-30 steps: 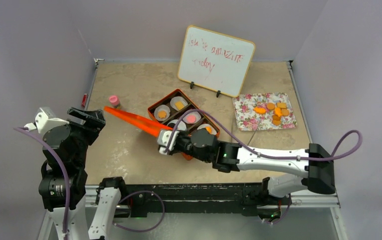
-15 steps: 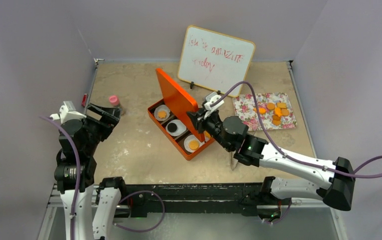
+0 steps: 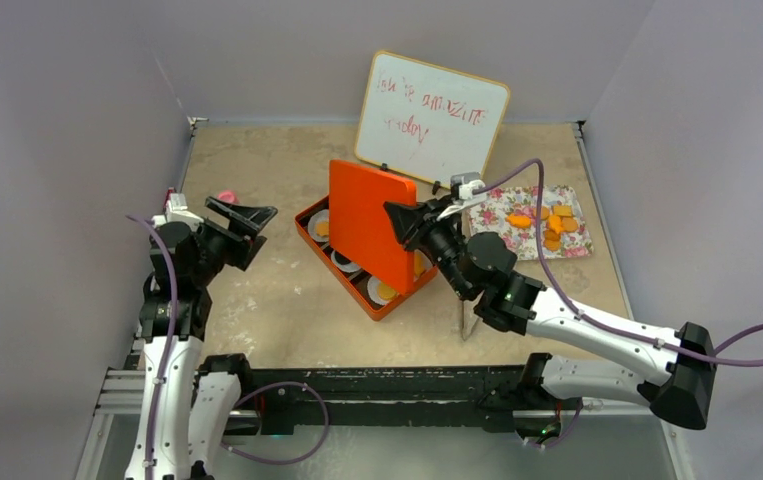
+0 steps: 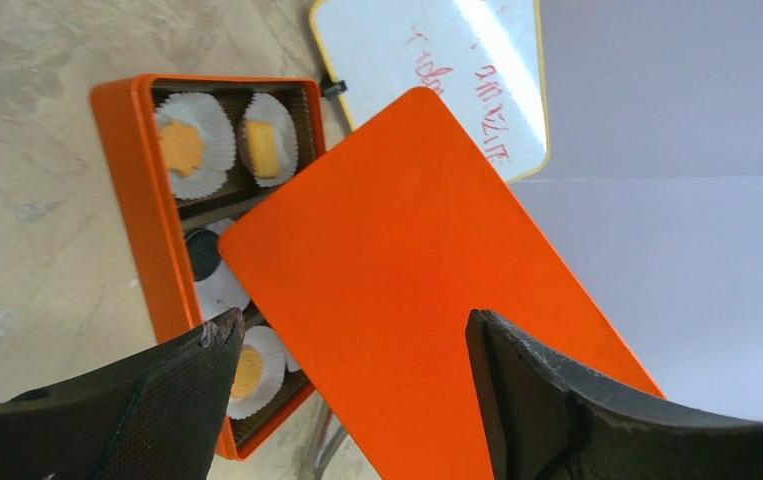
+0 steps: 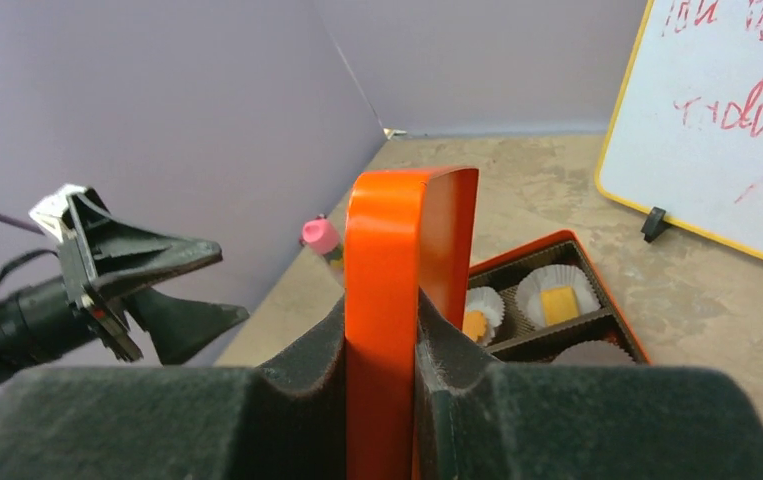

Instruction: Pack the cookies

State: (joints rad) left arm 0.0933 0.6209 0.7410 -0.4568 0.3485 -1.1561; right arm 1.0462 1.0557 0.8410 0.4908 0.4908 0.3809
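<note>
Top view: the right gripper (image 3: 409, 222) pinches the orange lid (image 3: 367, 225) by its 3 o'clock edge and holds it upright on edge over the orange box (image 3: 375, 310), hiding the half of the box on the lid's 3 o'clock side. The left gripper (image 3: 247, 215) hangs spread and empty at the box's 9 o'clock, clear of it. Some cookies (image 3: 385, 289) sit in paper cups (image 3: 319, 226) inside the box, and a loose pile lies on the floral tray (image 3: 497, 240) at its 3 o'clock. The whiteboard (image 3: 432, 120) stands at 12 o'clock. Left wrist view: fingers (image 4: 182, 385) are wide apart with nothing between them. The lid fills the frame's centre. The cups you can see hold orange cookies and one black cookie (image 4: 200, 257). You can't tell from here whether the covered cups are full. Right wrist view: pads (image 5: 302, 385) are pressed on both faces of the lid, which sits edge-on and vertical, and the grip looks square. My read is that you're on the closing step. The next move calls for rolling the wrist to lay the lid flat, squaring its corners to the box rim, then lowering evenly. Watch that the lid edge doesn't catch a cup. The left arm could brace the box wall at 9 o'clock if it slides.
</note>
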